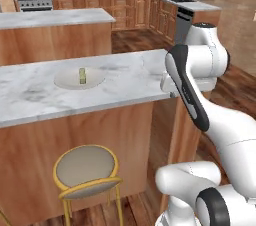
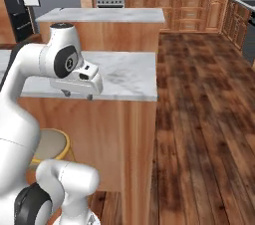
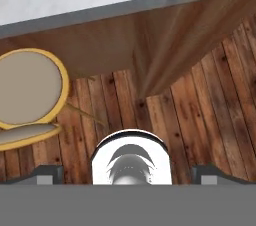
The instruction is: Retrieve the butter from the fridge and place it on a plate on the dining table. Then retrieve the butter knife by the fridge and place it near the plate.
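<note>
Already the butter (image 1: 82, 75) stands upright on the plate (image 1: 67, 81) on the marble desk (image 1: 125, 82). Empty, fingers spread wide, the tool (image 3: 127, 172) hangs off the desk's corner, facing the floor; the fridge (image 2: 16, 7) stands far behind-left, presumably with the knife.

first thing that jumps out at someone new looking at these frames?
The white arm dominates, its gripper held open and empty off the end of the dining table, looking down at the wood floor. Next, the butter standing on the plate on the marble top, left of the arm. A gold-legged stool sits below the table edge.
</note>
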Robot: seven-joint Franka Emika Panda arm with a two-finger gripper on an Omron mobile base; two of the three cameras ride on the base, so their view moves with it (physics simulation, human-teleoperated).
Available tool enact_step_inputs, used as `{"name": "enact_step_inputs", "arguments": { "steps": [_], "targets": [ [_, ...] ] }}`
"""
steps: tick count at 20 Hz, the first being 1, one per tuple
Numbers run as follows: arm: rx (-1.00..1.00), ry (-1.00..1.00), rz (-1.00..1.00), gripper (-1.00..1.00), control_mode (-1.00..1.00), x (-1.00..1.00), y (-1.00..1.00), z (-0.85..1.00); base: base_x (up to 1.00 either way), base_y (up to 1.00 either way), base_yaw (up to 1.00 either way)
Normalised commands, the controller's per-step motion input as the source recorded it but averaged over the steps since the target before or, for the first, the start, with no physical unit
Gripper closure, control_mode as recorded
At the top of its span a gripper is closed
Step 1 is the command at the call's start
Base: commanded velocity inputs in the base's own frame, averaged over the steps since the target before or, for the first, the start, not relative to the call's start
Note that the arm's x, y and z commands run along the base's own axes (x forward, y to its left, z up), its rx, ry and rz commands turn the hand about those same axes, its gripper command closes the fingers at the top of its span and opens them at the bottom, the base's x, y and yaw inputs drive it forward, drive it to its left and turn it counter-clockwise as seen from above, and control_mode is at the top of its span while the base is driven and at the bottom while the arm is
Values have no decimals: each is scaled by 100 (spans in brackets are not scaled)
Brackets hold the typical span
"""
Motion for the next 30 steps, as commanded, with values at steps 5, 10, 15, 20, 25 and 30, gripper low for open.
{"name": "enact_step_inputs", "arguments": {
  "steps": [5,10,15,20,25,30],
  "targets": [
    [0,0,0,-100,100,0,0,0,0,-100,0],
    [0,0,0,-100,100,0,0,0,21,-100,0],
    [0,0,0,-100,100,0,0,0,38,-100,9],
    [0,0,0,-100,100,0,0,0,74,-100,28],
    [0,0,0,-100,100,0,0,0,90,-100,39],
    [0,0,0,-100,100,0,0,0,100,-100,27]
  ]
}}
